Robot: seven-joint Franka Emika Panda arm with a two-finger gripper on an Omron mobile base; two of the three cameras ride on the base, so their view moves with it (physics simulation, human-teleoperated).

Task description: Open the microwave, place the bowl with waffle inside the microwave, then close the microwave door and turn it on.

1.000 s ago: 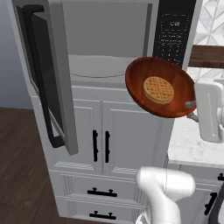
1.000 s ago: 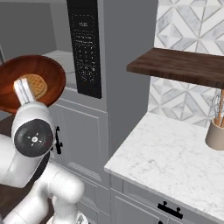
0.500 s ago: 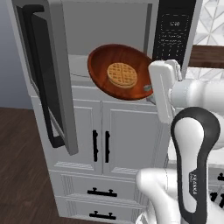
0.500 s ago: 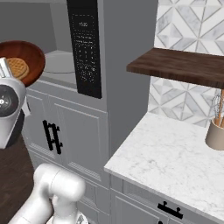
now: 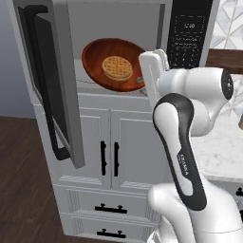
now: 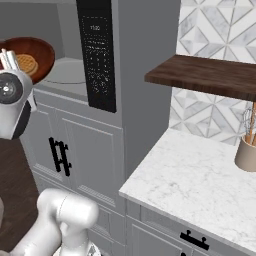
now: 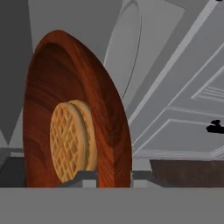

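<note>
The microwave (image 5: 187, 33) stands open, and the microwave door (image 5: 66, 85) is swung out to the left with its black bar handle (image 5: 40, 90) facing me. The bowl with waffle (image 5: 102, 54) hangs tilted at the mouth of the cavity, just above the glass turntable (image 6: 67, 72). My gripper (image 5: 142, 81) is shut on the bowl's right rim. In the hand view the bowl (image 7: 100, 113) stands on edge, the golden waffle (image 7: 70, 140) leans against its inside, and my gripper (image 7: 114, 177) pinches the rim at the bottom.
White panelled cabinet doors with black handles (image 5: 109, 159) and drawers sit below the microwave. To the right lie a marble counter (image 6: 200, 185), a wooden shelf (image 6: 210, 75) and a utensil jar (image 6: 247, 152). The open door juts out at the left.
The arm has swung the bowl left, from in front of the keypad panel to the open cavity's mouth. The grip on the rim has not changed.
</note>
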